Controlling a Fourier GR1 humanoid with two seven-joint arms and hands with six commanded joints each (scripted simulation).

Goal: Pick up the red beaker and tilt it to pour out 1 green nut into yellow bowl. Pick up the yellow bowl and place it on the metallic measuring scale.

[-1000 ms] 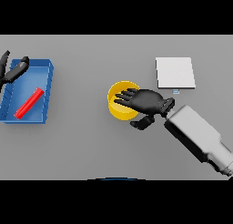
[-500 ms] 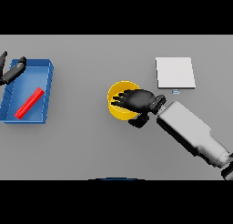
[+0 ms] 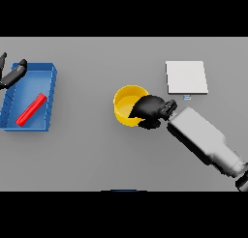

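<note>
Blue tray (image 3: 50,99); grey table (image 3: 87,155)

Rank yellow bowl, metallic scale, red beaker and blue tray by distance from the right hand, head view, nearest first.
From the right hand:
1. Yellow bowl: the hand is on its right rim.
2. Metallic scale: beyond the hand, slightly to its right, apart from it.
3. Blue tray: far left of the table; its near wall comes before the beaker.
4. Red beaker: lying inside the tray.

View: one head view, high above the flat grey table (image 3: 87,155), looking steeply down.
Span: table fills the view edge to edge.
Left edge: blue rectangular tray (image 3: 48,94).
Right, far side: white square metallic scale (image 3: 186,77).
</note>
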